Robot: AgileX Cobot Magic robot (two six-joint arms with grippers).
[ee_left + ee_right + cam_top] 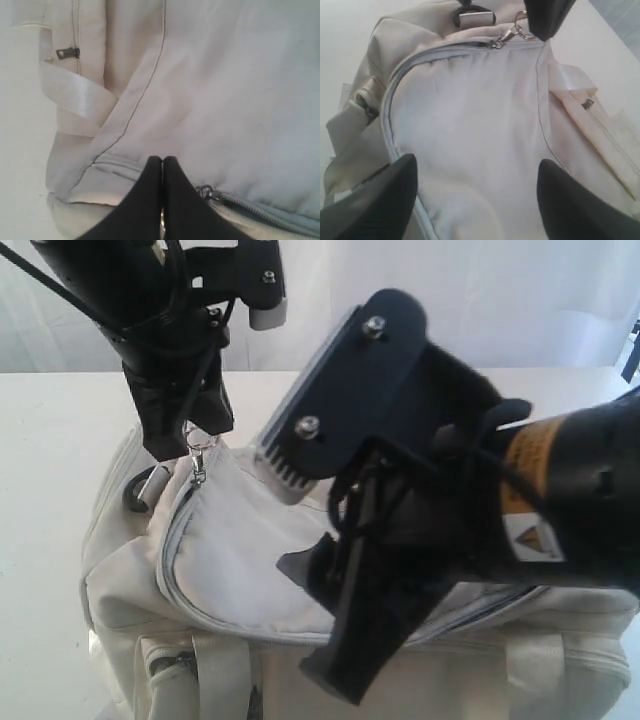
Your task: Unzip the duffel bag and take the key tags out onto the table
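The cream duffel bag (240, 550) (225, 100) (470, 115) lies on the white table (50, 440). A grey zipper (390, 100) curves round its top panel. My left gripper (190, 438) (162, 160) stands over the bag's far end, shut on the metal zipper pull (198, 465) (512, 32); a sliver of its ring shows between the closed fingers. The zipper slider (205, 191) sits just beside them. Hovering over the top panel, my right gripper (315, 625) (477, 185) is open and holds nothing. The key tags are hidden.
A black strap ring (135, 492) (472, 12) sits at the bag's far end by the left gripper. Webbing handles (225, 675) (75, 92) and a small side-pocket zipper (67, 52) (587, 104) lie along the bag's sides. A white curtain (500, 300) hangs behind the table.
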